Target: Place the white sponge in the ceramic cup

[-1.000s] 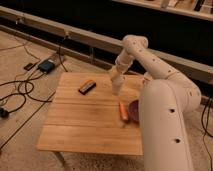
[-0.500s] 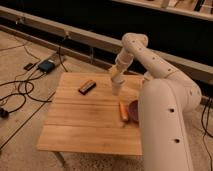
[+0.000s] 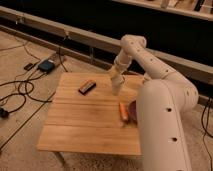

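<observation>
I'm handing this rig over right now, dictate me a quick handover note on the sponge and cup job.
Gripper: hanging over the far middle of the wooden table, right of the dark flat object.
Job's things: the ceramic cup stands right under the gripper, the white sponge can't be made out for sure; the arm hides the table's right side.
Also there: an orange object beside the dark bowl, which is partly hidden by the arm.
Done: nothing visibly.
Left: find the sponge, grasp it, put it in the cup.

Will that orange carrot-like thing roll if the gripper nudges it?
Probably rolls sideways: the orange carrot-like thing looks long and rounded. The dark bowl beside it might block it. The gripper hovers farther back, apart from it.
</observation>
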{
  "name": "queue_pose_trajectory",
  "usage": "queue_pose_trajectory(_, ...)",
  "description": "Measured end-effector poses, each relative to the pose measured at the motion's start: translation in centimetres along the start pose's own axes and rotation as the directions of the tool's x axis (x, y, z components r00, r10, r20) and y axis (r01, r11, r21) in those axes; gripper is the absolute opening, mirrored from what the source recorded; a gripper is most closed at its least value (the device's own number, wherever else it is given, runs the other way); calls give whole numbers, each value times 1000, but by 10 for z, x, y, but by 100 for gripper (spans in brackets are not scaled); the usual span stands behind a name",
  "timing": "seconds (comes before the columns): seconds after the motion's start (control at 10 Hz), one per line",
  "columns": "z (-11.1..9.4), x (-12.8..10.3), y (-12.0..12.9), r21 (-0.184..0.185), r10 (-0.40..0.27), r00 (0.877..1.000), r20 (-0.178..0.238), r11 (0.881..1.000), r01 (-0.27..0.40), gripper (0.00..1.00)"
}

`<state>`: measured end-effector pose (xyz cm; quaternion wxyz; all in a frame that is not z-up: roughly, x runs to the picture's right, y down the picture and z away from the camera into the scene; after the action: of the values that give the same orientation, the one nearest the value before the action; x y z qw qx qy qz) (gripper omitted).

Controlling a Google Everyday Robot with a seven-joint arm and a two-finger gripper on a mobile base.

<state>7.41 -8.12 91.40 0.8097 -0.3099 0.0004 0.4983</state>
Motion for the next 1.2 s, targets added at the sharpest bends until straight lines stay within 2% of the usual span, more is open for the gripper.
queue_pose_trajectory(0.1, 1, 1, -1, -1, 2, 1000, 1, 1000, -2, 76)
queue_pose_trajectory(0.2, 1, 1, -1, -3, 3, 1000, 2, 1000, -3, 79)
queue_pose_trajectory(0.9, -1, -4, 1, -5, -3, 1000, 23, 1000, 3, 80)
queue_pose_trajectory(1.2, -4, -7, 4, 9, -13, 1000, 17, 1000, 13, 80)
